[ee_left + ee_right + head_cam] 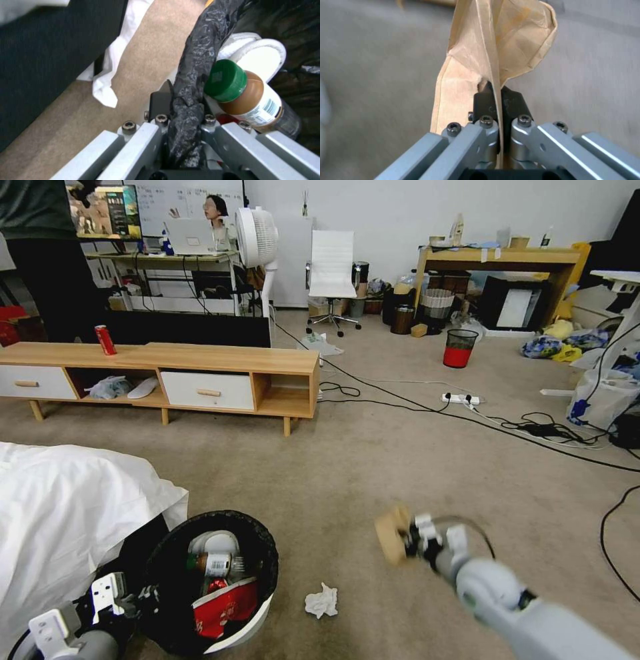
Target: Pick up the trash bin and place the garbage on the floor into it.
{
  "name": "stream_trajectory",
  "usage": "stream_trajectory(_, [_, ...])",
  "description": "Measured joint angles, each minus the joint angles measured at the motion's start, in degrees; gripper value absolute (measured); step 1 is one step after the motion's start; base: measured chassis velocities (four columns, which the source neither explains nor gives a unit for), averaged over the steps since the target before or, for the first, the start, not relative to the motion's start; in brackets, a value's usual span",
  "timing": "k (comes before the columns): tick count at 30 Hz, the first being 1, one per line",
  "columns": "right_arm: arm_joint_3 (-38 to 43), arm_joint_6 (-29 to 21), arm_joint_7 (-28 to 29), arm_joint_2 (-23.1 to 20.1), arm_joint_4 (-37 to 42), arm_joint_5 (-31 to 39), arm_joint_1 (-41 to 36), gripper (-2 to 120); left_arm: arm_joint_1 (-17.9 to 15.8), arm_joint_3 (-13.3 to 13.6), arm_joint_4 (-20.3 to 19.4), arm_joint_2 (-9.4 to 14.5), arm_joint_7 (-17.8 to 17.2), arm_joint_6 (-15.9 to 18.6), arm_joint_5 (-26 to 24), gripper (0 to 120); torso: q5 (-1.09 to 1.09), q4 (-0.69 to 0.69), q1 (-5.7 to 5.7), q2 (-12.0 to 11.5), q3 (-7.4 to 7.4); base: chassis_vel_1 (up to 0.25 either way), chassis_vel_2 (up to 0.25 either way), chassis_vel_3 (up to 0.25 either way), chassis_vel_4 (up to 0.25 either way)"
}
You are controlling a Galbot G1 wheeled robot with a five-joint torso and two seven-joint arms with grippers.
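Low at the robot's left side, just beside a white sheet (60, 500), sits the trash bin (257, 623): round, white, black bag (196, 55) folded over its rim.

Contents, as seen from above: green-capped bottle (246, 100) lying on its side; red-and-white wrapper (223, 607) against the near wall; a white padded item (213, 542) at the far side; a glint of red, possibly the crushed can, between them, too small to confirm.

Holder: left gripper (137, 601), jaws pinched together on the bin's bagged rim; the wrist view shows black plastic squeezed between the pads. Whether the bin rests on the floor (373, 460) or hangs just off it, I cannot tell.

Item in transit: brown paper bag (493, 50), clamped in the right gripper (408, 537), jaws closed on a fold of the paper. It hangs above bare carpet, well to the right of the bin, not yet over the opening.

Item outstanding: one crumpled white tissue (322, 601), on the carpet just beside the bin, between it and the right arm.

Progress, by my reckoning: most litter is binned; the paper bag remains to be dropped in, then the tissue collected.

Surroundings: black cables (467, 417) across the carpet farther off; a wooden cabinet (167, 373) with an upright red can (105, 340); a black mesh bin (460, 348) beyond.
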Motion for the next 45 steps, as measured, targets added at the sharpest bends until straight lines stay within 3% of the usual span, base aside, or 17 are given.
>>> stream_trajectory(9, [-2.0, 2.7, -1.7, -4.3, 16.1, 9.8, 11.1, 0, -0.5, 0.5, -1.0, 1.0, -0.8, 0.0, -1.9, 2, -0.02, -0.02, 0.00, 0.0, 0.00, 0.000, 0.000, 0.000, 0.000])
stream_trajectory(11, [-11.0, 2.5, -0.3, -0.5, 19.4, 19.3, 22.3, 0, -0.2, 0.4, -1.7, 1.7, -0.9, 0.0, -2.2, 2, 0.00, 0.00, 0.00, 0.0, 0.00, 0.000, 0.000, 0.000, 0.000])
stream_trajectory(12, [-11.0, 2.5, -0.3, -0.5, 19.4, 19.3, 22.3, 0, -0.2, 0.4, -1.7, 1.7, -0.9, 0.0, -2.2, 2, 0.00, 0.00, 0.00, 0.0, 0.00, 0.000, 0.000, 0.000, 0.000])
stream_trajectory(15, [-21.4, 0.6, 3.3, 5.6, 19.5, 24.8, 34.5, 0, 0.0, 0.6, -2.2, 1.8, -0.9, 0.0, -2.4, 2, -0.03, 0.03, 0.00, 0.0, 0.00, 0.000, 0.000, 0.000, 0.000])
stream_trajectory(19, [-27.7, -2.0, 6.8, 10.4, 18.4, 29.0, 40.5, 0, 0.2, 0.8, -2.5, 1.8, -0.9, 0.0, -2.2, 2, -0.02, -0.01, 0.00, 0.0, 0.01, 0.000, 0.000, 0.000, 0.000])
stream_trajectory(25, [-33.2, -7.3, 11.4, 15.9, 16.6, 36.1, 45.1, 0, 0.6, 0.6, -3.0, 2.1, -0.8, 0.0, -2.2, 2, -0.02, 0.00, 0.00, 0.0, 0.00, 0.000, 0.000, 0.000, 0.000])
stream_trajectory(30, [-36.2, -9.9, 13.6, 18.3, 16.0, 37.8, 46.2, 0, 0.8, 0.2, -3.2, 2.5, -0.8, 0.0, -2.3, 2, -0.01, -0.01, 0.00, 0.0, 0.00, 0.000, 0.000, 0.000, 0.000])
stream_trajectory(35, [-38.7, -13.5, 16.8, 19.5, 15.2, 39.8, 47.0, 0, 0.6, 0.1, -3.4, 2.8, -0.8, 0.0, -2.7, 2, -0.01, -0.01, 0.00, 0.0, 0.00, 0.000, 0.000, 0.000, 0.000])
stream_trajectory(45, [-41.7, -15.3, 17.9, 19.3, 14.7, 38.8, 46.0, 0, 0.3, 0.0, -3.4, 3.2, -0.8, 0.0, -3.2, 2, -0.01, -0.01, 0.00, 0.0, 0.00, 0.000, 0.000, 0.000, 0.000])
